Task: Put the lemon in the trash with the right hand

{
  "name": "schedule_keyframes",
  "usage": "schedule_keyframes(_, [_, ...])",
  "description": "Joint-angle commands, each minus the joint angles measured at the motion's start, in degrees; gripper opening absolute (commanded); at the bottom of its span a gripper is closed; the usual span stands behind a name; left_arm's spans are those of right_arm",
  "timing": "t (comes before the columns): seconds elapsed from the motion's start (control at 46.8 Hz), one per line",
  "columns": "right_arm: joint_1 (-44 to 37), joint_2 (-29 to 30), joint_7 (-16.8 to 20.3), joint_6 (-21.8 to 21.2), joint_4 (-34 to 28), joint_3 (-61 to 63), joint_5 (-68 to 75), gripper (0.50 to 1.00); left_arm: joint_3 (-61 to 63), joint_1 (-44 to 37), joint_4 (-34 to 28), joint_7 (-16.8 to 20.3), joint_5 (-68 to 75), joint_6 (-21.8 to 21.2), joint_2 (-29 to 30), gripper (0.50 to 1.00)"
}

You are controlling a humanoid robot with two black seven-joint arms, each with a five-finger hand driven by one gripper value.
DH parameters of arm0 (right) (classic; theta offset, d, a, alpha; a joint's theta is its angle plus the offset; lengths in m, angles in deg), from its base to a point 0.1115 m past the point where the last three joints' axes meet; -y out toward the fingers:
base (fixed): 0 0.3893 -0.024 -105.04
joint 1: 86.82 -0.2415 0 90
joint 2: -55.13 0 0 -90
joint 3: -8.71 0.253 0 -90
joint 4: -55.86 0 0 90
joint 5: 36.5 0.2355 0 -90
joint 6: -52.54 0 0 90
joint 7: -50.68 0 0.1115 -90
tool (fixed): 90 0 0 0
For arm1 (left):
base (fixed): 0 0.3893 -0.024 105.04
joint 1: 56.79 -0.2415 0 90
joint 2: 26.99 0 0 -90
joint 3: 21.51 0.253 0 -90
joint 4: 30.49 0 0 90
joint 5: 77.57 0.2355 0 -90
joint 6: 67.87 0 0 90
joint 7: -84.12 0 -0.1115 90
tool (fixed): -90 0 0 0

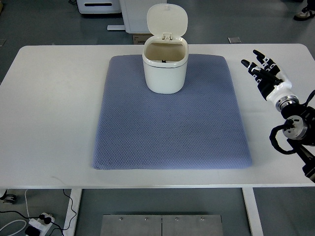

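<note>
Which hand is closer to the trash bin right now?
Right. The right hand is open above the table, off the mat's right edge, well right of the trash bin. The left hand is not in view.

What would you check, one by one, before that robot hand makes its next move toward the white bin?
1. Bin lid up: ok, the trash bin stands open, lid tilted back.
2. Bin upright on the blue mat: ok.
3. Lemon located: not ok, none shows on mat or table.
4. Lemon already inside the bin: cannot tell, the interior is shadowed.
5. Right hand free: ok, fingers spread, holding nothing, over the table right of the mat.
6. Path from hand to bin clear: ok.
</note>
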Motion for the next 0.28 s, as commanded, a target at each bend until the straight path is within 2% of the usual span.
schedule_keyframes(0.0, [0.51, 1.38, -0.18, 0.00, -0.01, 0.31, -0.09, 1.000, 0.00, 0.00, 0.00, -0.02, 0.00, 0.00, 0.00, 1.000])
schedule_keyframes(0.257, [0.25, 3.05, -0.88, 0.00, -0.09, 0.31, -0.09, 1.000, 0.00, 0.00, 0.00, -0.02, 0.00, 0.00, 0.00, 1.000])
